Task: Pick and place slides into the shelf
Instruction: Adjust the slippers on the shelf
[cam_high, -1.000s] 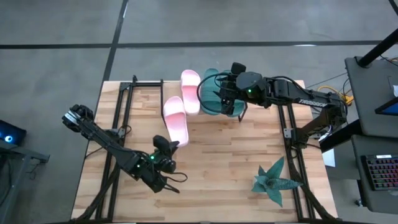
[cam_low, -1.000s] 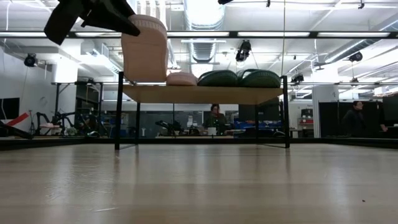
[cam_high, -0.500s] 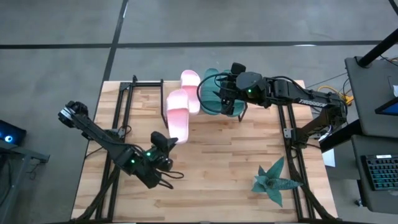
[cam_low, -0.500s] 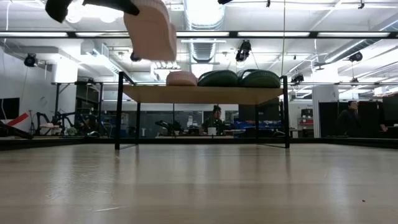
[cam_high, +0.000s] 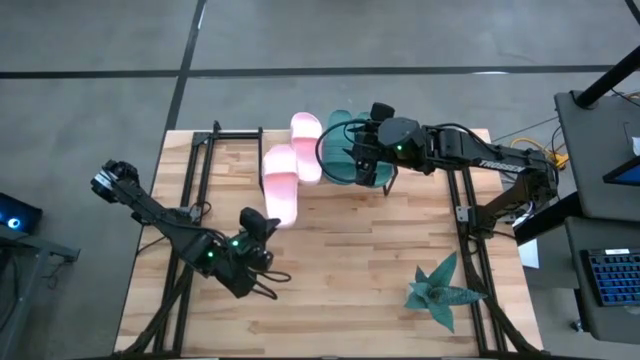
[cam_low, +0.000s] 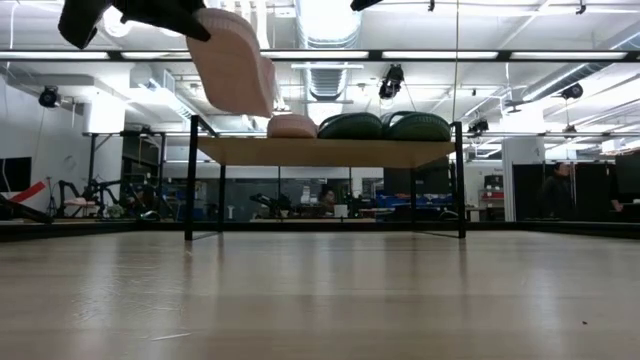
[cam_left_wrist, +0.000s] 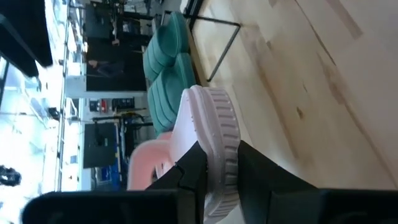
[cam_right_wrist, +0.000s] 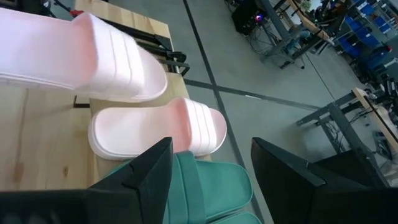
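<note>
On the butcher-block table (cam_high: 340, 250), nearer than the shelf (cam_low: 325, 151) and off toward the right arm's side, stands a spiky teal star-shaped plant (cam_high: 440, 291), well apart from everything else. Thin black frame rails (cam_high: 190, 190) run along the table's edges.

The left gripper (cam_high: 268, 226) hangs above the table just in front of the shelf, its jaws clamped on the heel end of a pale pink slide (cam_high: 281, 184). In the low view this slide (cam_low: 232, 60) is tilted in the air, higher than the shelf board and toward its left post. Its rubber sole edge is ribbed and its strap wide and ridged (cam_left_wrist: 214, 137).

The shelf is a light wooden board on thin black metal legs (cam_low: 189, 180). On it lie the second pale pink slide (cam_high: 305, 138) and, beside it, the dark teal-green pair (cam_high: 340, 150), whose straps show raised ridges (cam_left_wrist: 163, 74).

The right gripper (cam_high: 362, 150) hovers over the teal pair, jaws apart, holding nothing.

Beyond the table the low view shows a workshop with a person (cam_low: 326, 197) far behind the shelf.
</note>
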